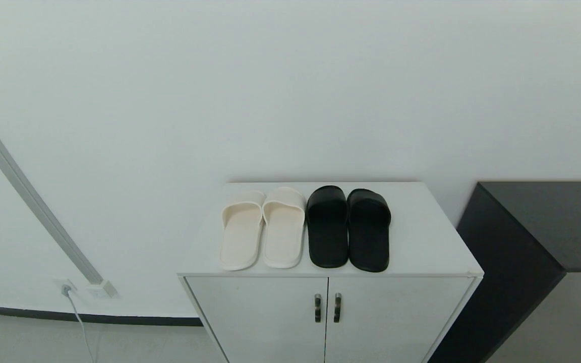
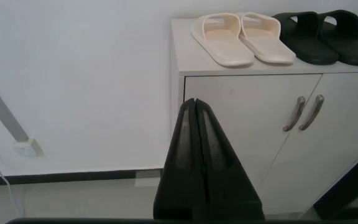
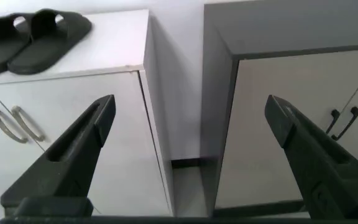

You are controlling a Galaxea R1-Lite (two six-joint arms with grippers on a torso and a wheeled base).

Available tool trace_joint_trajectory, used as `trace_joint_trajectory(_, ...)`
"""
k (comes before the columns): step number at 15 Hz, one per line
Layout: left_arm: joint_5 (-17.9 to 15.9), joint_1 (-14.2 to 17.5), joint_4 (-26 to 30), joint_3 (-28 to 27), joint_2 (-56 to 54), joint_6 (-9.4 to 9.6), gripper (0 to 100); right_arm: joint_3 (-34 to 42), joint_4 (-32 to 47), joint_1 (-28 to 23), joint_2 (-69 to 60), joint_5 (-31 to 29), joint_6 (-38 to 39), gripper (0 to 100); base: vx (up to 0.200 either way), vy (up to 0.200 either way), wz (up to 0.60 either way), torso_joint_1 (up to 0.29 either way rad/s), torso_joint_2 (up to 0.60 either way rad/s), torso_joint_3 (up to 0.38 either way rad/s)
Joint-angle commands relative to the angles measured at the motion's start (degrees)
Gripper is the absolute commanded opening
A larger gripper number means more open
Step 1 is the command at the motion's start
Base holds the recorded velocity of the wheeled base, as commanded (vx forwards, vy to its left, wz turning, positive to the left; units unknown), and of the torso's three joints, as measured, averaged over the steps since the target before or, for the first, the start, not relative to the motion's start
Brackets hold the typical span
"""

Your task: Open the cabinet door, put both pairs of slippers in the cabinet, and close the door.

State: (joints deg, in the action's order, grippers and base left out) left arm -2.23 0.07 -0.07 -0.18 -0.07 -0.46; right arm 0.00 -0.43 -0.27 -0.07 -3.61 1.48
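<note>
The left gripper [image 2: 195, 102], fingers pressed together, was positioned in front of the left door [image 1: 260, 317] of the white cabinet [image 1: 421, 242], with the vertical bar handles [image 1: 317, 308] farther off to its right at the centre seam. On the cabinet top the cream slippers [image 1: 263, 229] lay just left of the black slippers [image 1: 348, 229], toes to the far wall, above shut doors. The right gripper [image 3: 189, 102], fingers spread wide, faced the narrow gap before the dark cabinet [image 1: 522, 242], so the left door probably had the freer swing.
</note>
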Motion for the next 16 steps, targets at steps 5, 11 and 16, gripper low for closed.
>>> trace_joint_trajectory(5,0.1,0.0,0.0,0.1,0.1,0.11,0,-14.1,8.2,3.7,14.5,8.0,4.6,100,0.0,0.0,0.0,0.0,0.0,0.0)
trace_joint_trajectory(11,0.0,0.0,0.0,0.1,0.1,0.11,0,-21.8,-6.1,12.4,44.1,11.5,3.7,100,0.0,0.0,0.0,0.0,0.0,0.0)
trace_joint_trajectory(16,0.0,0.0,0.0,0.0,0.1,-0.06,0,-36.0,-9.3,40.9,65.6,-10.3,14.0,100,0.0,0.0,0.0,0.0,0.0,0.0)
